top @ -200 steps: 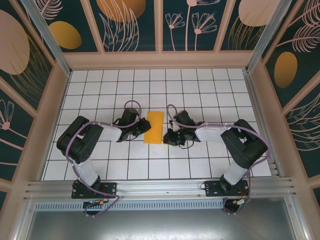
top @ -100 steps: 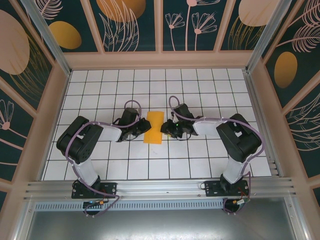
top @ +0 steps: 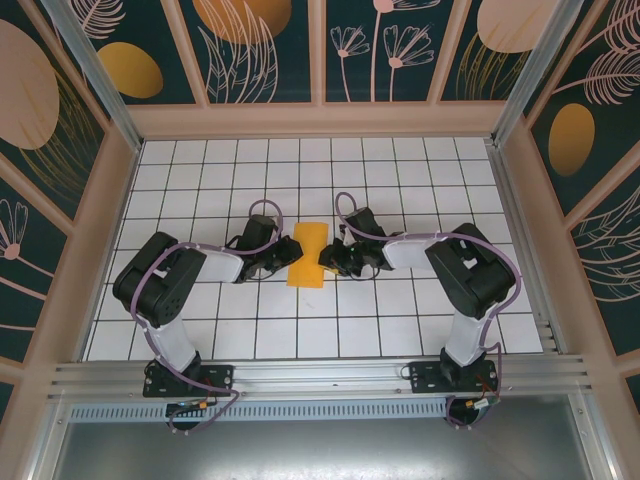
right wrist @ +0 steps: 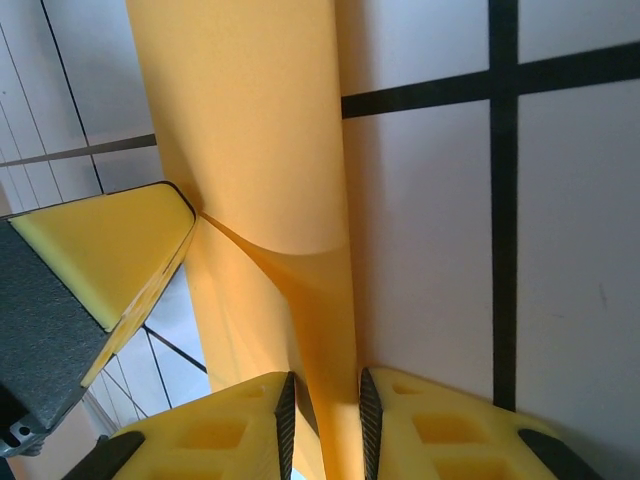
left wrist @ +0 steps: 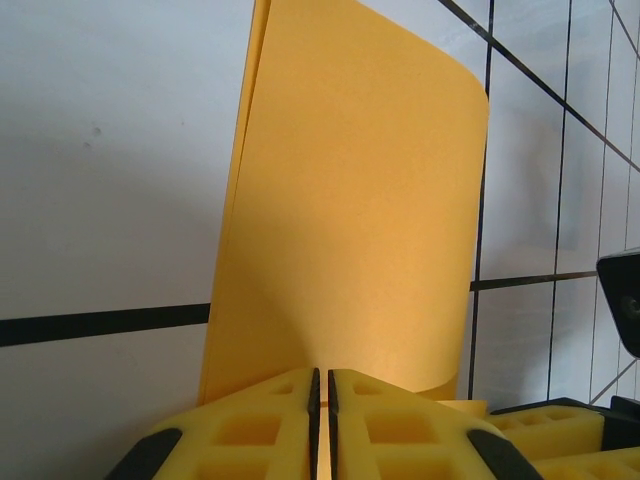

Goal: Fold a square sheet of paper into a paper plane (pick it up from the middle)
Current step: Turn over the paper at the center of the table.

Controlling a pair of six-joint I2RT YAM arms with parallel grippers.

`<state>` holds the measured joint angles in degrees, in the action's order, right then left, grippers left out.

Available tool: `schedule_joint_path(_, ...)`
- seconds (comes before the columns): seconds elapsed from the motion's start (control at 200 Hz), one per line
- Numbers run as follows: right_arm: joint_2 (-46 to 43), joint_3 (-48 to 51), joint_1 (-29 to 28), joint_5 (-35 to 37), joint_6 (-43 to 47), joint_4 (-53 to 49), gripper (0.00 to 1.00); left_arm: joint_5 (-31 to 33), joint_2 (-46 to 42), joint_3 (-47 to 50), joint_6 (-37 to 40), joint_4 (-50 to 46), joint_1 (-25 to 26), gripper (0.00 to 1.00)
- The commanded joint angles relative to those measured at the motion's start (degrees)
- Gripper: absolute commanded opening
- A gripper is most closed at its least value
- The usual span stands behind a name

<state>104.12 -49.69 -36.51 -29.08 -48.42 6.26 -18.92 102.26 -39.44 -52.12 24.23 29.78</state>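
Square sheet of paper (top: 308,256): folded to narrow rectangle, long side pointing away from arm bases. Position: ctr of tiled surface (top: 400,180), directly btwn both hands. Two layers visible along one long edge in left wrist view (left wrist: 350,200).

Left hand (top: 283,263): at paper's left edge. Close up (left wrist: 320,378): pads pressed nearly together, thin slit only, paper edge running into slit. Clamped on paper.

Right hand (top: 328,262): at paper's right edge, opp. left hand. Close up (right wrist: 323,400): pads narrowly apart, raised ridge of paper (right wrist: 250,130) running into gap. Cannot tell whether pinched or loose.
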Motion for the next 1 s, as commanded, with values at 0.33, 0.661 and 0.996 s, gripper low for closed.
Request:
schedule_joint_path(0.33, 2.36, -1.38, 0.04, -2.62, -0.44, 4.91, 0.27, 0.01, -1.43, -0.82, -0.06, -3.12, -0.14, 0.17)
schedule_joint_path(0.661, 1.6, 0.25, 0.27, -4.06, -0.28, 9.85, 0.16, 2.85, -8.32, 0.13, -0.47, -2.17, -0.14, 0.24)
schedule_joint_path(0.996, -9.6, -1.27, 0.7, 0.47, 7.13, -1.05, 0.03, 22.51, -29.38, 4.48, 0.43, -11.54, -0.16, 0.33)
